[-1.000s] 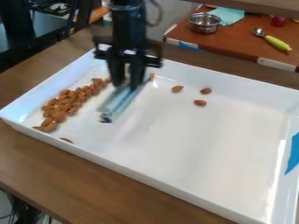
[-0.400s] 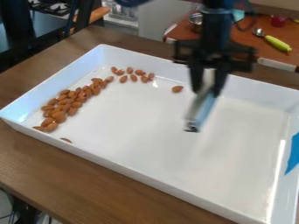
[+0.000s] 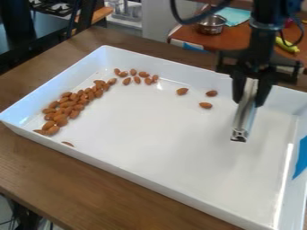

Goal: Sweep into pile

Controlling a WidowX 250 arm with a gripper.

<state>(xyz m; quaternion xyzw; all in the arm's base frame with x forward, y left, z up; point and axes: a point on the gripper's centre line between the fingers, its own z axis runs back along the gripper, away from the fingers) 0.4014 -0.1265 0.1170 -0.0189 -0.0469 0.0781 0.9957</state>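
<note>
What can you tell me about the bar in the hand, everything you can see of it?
The bar is long, narrow and straight, silvery grey and metal-looking, with a pale, shiny face and a squarish lower end that shows dark hollows. The hand grips its upper part between both fingers. It slants down toward the camera over the right part of the white tray. No almond touches it; the loose ones lie to its left in the view. I can't tell whether its lower end meets the tray floor.
</note>
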